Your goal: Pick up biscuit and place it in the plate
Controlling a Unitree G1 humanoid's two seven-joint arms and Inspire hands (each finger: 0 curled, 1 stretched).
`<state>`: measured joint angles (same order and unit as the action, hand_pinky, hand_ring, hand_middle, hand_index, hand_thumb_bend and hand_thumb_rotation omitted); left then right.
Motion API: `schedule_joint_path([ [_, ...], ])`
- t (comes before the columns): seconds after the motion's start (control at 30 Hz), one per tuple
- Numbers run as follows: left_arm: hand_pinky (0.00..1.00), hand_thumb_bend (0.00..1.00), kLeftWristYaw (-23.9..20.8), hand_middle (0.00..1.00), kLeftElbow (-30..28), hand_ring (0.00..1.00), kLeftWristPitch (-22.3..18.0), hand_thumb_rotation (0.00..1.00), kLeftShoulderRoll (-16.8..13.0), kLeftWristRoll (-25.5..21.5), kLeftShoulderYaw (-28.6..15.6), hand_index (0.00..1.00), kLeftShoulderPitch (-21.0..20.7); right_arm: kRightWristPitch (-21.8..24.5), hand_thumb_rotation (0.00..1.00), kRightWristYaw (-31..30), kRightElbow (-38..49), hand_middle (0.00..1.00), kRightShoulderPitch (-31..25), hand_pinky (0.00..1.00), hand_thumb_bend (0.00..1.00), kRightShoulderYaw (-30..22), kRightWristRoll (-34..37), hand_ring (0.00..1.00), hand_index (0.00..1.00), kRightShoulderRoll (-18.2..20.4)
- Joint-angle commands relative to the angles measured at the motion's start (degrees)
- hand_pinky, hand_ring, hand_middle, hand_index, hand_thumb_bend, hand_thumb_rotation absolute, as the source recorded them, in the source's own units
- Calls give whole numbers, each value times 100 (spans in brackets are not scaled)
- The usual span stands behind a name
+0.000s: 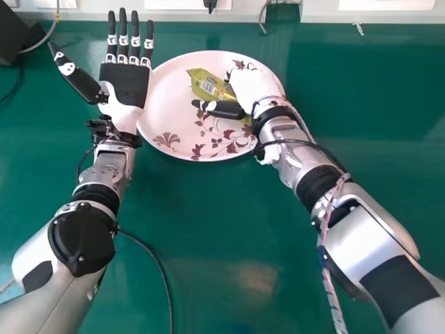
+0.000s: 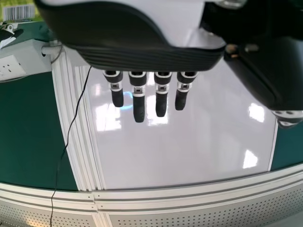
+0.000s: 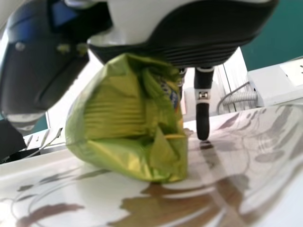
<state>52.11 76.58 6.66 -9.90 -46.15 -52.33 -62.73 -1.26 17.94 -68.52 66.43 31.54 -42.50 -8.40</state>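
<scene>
Found biscuit packet (image 1: 205, 82) inside rim of plate (image 1: 177, 136), upper centre of head view, close under right hand (image 1: 254, 90), presumably positioned there for release onto the plate's surface. Judged right fingers relaxed, not clenched, as far as the packet's partial masking allowed: saw straight finger beside packet, thumb extended. Could not confirm full release. Noted right forearm (image 1: 348, 209) slanting in from lower right, palm downward. Noted left hand (image 1: 125, 83) at upper left, palm upward, fingers straight, probably parked beside plate for clearance.

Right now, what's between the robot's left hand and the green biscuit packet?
The plate, its left part bare, lies between the left hand and the green packet, as the head view shows.
</scene>
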Motion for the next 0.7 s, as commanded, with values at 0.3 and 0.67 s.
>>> schedule_joint_path([
  [0.3, 100, 95, -34, 97, -26, 91, -33, 31, -7, 32, 41, 100, 36, 128, 33, -212, 175, 67, 75, 51, 100, -49, 49, 58, 64, -156],
  [0.67, 100, 97, -57, 98, -25, 92, 0, 36, 5, 25, 39, 100, 35, 401, 32, -358, 610, 68, 5, 52, 100, -76, -12, 59, 64, -441],
])
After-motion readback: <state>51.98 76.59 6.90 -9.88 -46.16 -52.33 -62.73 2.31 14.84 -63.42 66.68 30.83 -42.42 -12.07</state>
